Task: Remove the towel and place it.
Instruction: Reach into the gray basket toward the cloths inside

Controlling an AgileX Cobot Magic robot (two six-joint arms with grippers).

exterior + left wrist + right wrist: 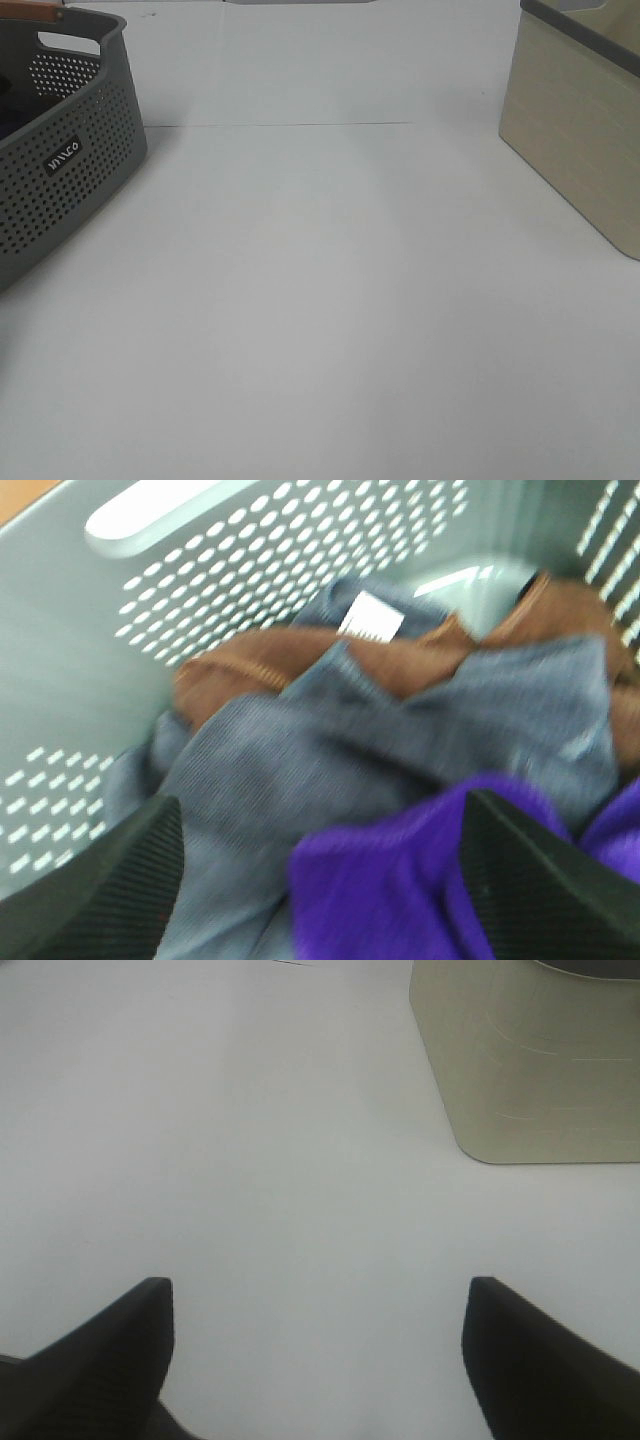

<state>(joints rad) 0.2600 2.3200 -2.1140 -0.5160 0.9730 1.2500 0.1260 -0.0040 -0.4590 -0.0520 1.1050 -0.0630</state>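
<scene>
In the left wrist view the purple towel [400, 880] lies in the grey basket [90, 670], on top of grey-blue and brown cloths. My left gripper [320, 880] is open, its left fingertip over the grey-blue cloth, its right one over the towel. A white tag [368, 617] shows further back on the grey-blue cloth. In the exterior high view only the basket [70, 170] shows at the far left; the towel and both grippers are out of that view. My right gripper [318, 1360] is open and empty above the bare white table.
A beige box [580, 130] with a dark rim stands at the back right, and also shows in the right wrist view [530, 1060]. A grey-blue cloth [330, 740] and a brown cloth [300, 655] fill the basket. The white table [320, 300] lies between basket and box.
</scene>
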